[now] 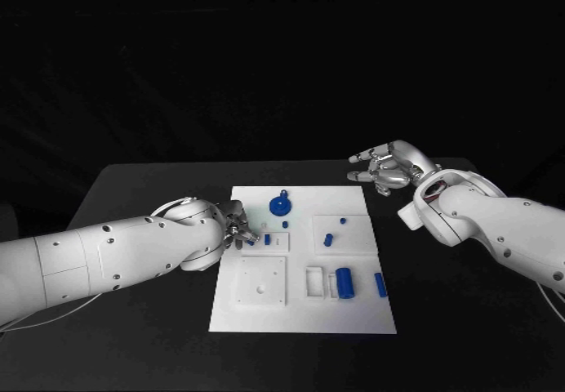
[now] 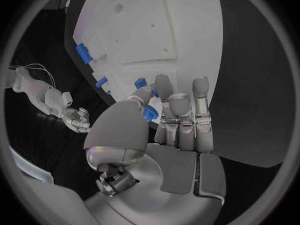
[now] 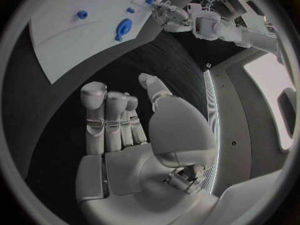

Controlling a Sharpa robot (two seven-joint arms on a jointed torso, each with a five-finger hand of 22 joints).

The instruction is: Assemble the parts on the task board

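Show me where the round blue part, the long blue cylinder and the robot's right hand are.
round blue part point(image 1: 282, 204), head view, middle of its disc
long blue cylinder point(image 1: 345, 282), head view, middle of its body
right hand point(image 1: 386, 167), head view, middle of the hand

Head camera overhead, wrist cameras share task board point(image 1: 304, 269)

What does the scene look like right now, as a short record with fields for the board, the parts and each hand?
board: white task board on the black table
parts: blue pieces on the board, including a round disc and a cylinder
left hand: at the board's left edge, fingers at a small blue part
right hand: over bare table beyond the board's far right corner, holding nothing
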